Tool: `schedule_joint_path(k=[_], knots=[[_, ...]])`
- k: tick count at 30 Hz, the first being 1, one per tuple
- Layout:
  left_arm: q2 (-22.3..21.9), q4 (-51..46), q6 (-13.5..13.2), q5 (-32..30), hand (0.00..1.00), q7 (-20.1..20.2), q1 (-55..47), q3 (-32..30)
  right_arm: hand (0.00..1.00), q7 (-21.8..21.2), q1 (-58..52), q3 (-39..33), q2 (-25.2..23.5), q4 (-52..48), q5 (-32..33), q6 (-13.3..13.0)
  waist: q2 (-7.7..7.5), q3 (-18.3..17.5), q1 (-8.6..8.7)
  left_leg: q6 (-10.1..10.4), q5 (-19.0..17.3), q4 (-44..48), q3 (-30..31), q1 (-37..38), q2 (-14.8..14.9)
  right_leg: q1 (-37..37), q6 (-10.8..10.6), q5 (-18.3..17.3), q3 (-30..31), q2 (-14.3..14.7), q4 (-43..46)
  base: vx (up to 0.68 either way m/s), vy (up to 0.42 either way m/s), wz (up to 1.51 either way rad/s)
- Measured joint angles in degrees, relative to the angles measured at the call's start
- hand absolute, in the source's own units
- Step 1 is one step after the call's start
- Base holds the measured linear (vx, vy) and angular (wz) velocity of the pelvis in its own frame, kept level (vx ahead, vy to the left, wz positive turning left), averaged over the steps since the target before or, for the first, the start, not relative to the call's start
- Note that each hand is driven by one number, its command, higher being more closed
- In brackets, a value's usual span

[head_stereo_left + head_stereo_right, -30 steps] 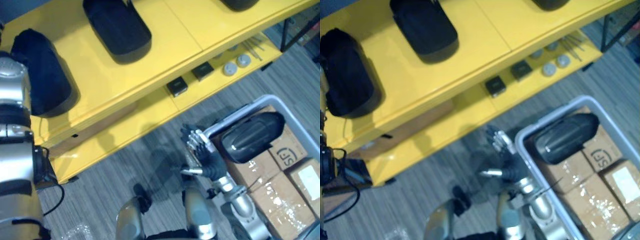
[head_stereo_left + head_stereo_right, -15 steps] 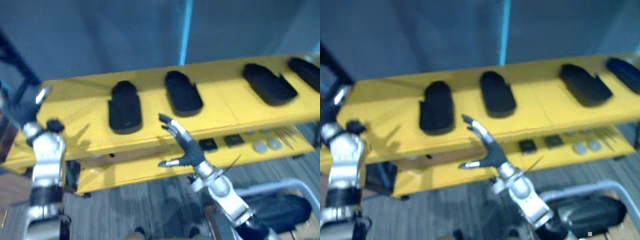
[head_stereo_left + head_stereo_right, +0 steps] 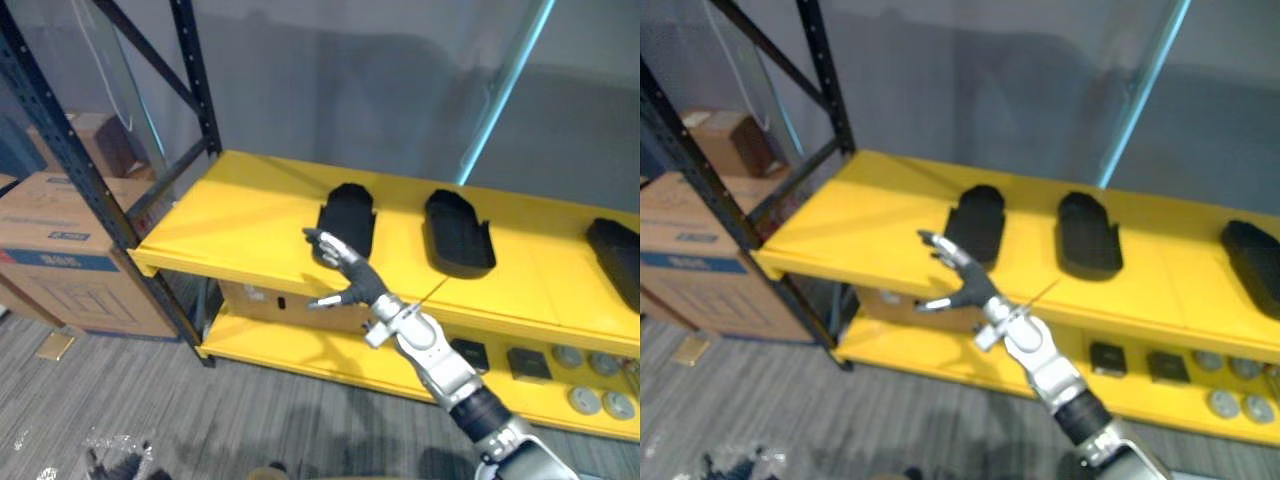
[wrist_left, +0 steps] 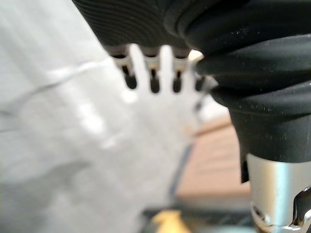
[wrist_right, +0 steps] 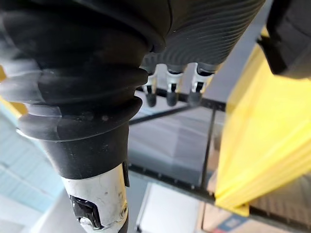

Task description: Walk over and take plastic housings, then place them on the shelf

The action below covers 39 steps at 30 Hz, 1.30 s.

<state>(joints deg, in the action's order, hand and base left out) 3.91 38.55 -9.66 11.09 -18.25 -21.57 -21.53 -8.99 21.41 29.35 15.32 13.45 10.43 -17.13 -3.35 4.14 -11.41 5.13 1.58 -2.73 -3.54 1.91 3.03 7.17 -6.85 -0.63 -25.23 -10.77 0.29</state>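
Three black plastic housings lie on the top board of the yellow shelf (image 3: pixel 240 225), well apart from one another: the left housing (image 3: pixel 347 218), the middle housing (image 3: pixel 459 233), and the right housing (image 3: pixel 615 250), which is cut off at the edge of the head view. The right hand (image 3: pixel 350 284) hangs in front of the shelf's front edge, just before the near end of the left housing; its fingers are spread wide with the thumb out to the side, and it holds nothing. Whether it touches that housing I cannot tell. The left hand (image 4: pixel 154 80) shows in its own wrist view with straight fingers, also empty. On the lower board (image 3: pixel 300 345) sit two small black boxes (image 3: pixel 467 355) and some grey discs (image 3: pixel 585 400). A black rack post (image 3: pixel 60 145) and a cardboard box (image 3: pixel 60 250) stand to the left, on grey carpet (image 3: pixel 200 420).
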Motion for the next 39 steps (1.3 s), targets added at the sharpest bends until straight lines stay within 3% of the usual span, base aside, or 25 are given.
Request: schedule_joint_path(k=[3,9,15,21,30,36,39], knots=[[0.00,2.34,-0.62,-0.76,0.00,4.40,0.23,2.22,0.00,-1.37,0.28,0.00,-0.10,3.29,-1.78,-0.18,0.14,0.59,-0.21,0.18,1.32,-1.73,0.09,0.16,0.35,-0.56,-0.07,-0.16,-0.11,0.57,0.10,-0.07,-0.040,0.05],[0.22,5.50,-2.88,0.34,0.00,7.67,2.61,2.11,0.00,-3.28,2.39,-0.32,-0.06,7.56,-3.45,-0.54,-0.38,4.28,-0.09,0.06,1.49,-1.79,0.04,-0.05,0.19,-0.97,-0.80,0.46,0.04,0.17,0.28,0.00,-0.003,-0.02],[0.43,6.10,-4.76,0.38,0.00,8.41,3.70,2.05,0.00,-2.67,4.68,-0.99,-0.38,10.63,-4.79,-0.47,-0.69,6.10,-0.23,-0.43,1.61,-1.76,0.16,0.10,-0.71,-0.20,-1.48,1.03,-0.01,-0.26,0.20,0.07,0.001,0.04],[0.34,7.94,-5.10,0.37,0.00,8.74,3.58,2.44,0.00,2.57,6.37,-4.13,-2.33,12.03,-9.08,-0.60,-0.74,7.10,-0.31,-0.85,1.28,-1.76,0.11,0.74,-0.69,0.10,-1.56,1.14,0.02,-0.49,0.89,0.01,0.000,0.00],[0.12,9.99,-4.88,0.33,0.00,9.54,3.39,2.65,0.00,4.10,6.61,-4.71,-2.63,14.89,-10.74,-0.58,0.58,7.99,-0.35,-1.08,1.52,-1.81,0.44,0.98,-1.43,0.13,-1.18,0.77,-0.30,-1.17,1.08,-0.06,0.009,0.00],[0.17,9.73,-4.72,0.34,0.00,9.60,3.59,2.70,0.00,4.20,9.88,-6.85,-2.40,17.49,-10.72,-0.60,0.25,10.53,-0.31,-1.14,1.68,-1.37,1.37,0.67,-1.91,0.65,-1.26,0.72,-1.36,-1.90,1.00,-0.03,0.011,0.09],[0.51,9.56,-4.69,0.34,0.00,9.65,3.64,4.41,0.00,4.45,12.14,-6.86,-1.79,17.68,-11.28,-0.75,0.04,12.12,-0.50,-1.84,0.01,3.76,1.60,-2.66,-1.89,0.02,-1.52,1.45,-1.34,-1.90,1.36,0.02,0.016,0.07]])
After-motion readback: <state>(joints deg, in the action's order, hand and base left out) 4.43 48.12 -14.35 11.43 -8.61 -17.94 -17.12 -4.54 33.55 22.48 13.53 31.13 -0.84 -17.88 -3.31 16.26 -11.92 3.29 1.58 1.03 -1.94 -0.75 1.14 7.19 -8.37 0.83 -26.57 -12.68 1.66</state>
